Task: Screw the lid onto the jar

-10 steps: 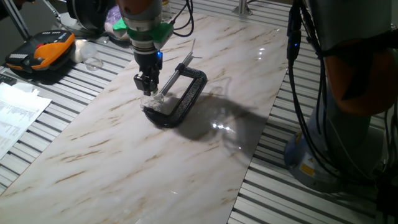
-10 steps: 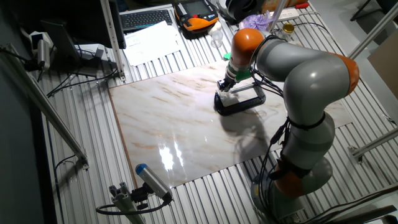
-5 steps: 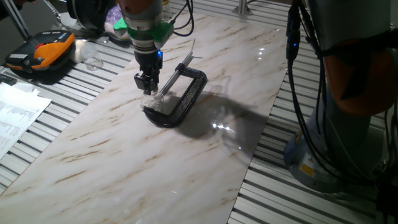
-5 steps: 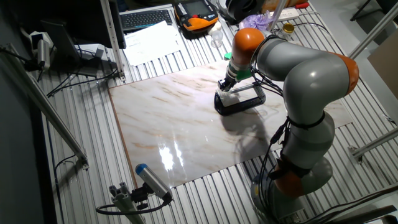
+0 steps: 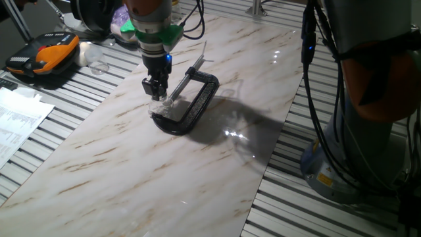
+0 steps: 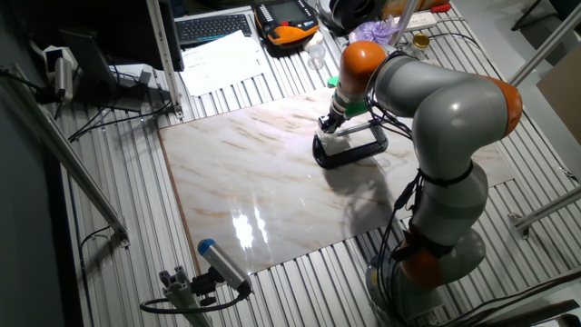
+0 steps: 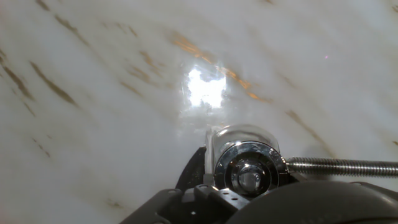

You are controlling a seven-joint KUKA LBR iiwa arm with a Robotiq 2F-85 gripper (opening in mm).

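Where the arm ends over the marble slab, one pincer point(image 5: 156, 94) points straight down onto one lid point(image 7: 249, 169), a round shiny metal cap with a darker centre. Whether its fingers grip the lid cannot be told; they are hidden at the hand view's lower edge and too small in both fixed views.

Item: one jar point(image 7: 219, 142), clear and short, directly under the lid, its glass wall showing around the cap's upper left rim. It sits inside the mouth of the clamp, at the clamp's end nearest the pincer.

Item: one black C-clamp point(image 5: 197, 104), lying flat on the slab, its threaded steel screw rod point(image 7: 339, 166) running from the lid's side to the right frame edge in the hand view.

Item: one marble slab point(image 5: 131, 164), white with brown veins, laid on a slatted metal table point(image 6: 300, 282).

Item: one orange-and-black case point(image 5: 43, 56) on the slats, well apart from the clamp, and one sheaf of printed papers point(image 5: 16, 122) nearby.
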